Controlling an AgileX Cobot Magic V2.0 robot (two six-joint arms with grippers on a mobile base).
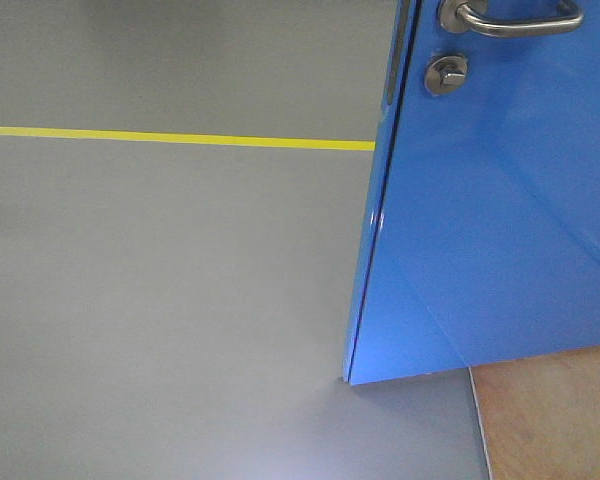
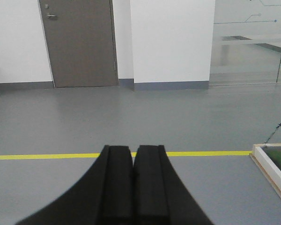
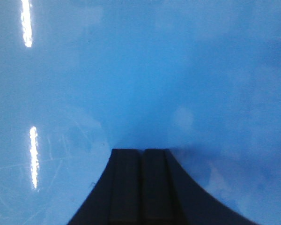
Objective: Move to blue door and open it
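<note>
Blue door [image 1: 500,220] fills right of front view, lever handle [image 1: 520,22] cut off at top edge; left gripper [image 2: 133,159] & right gripper [image 3: 143,152] fingers together, latter facing door close, contact unclear.

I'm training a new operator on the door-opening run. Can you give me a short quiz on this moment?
1. Multiple choice: on the blue door, what sits just below the lever handle?
A) a round lock
B) a keypad
C) a sticker
2. True or false: the left gripper and the right gripper both have their fingers closed together.
3. Fill in: the line across the grey floor is ____.
Key: 1 A; 2 true; 3 yellow.
</note>
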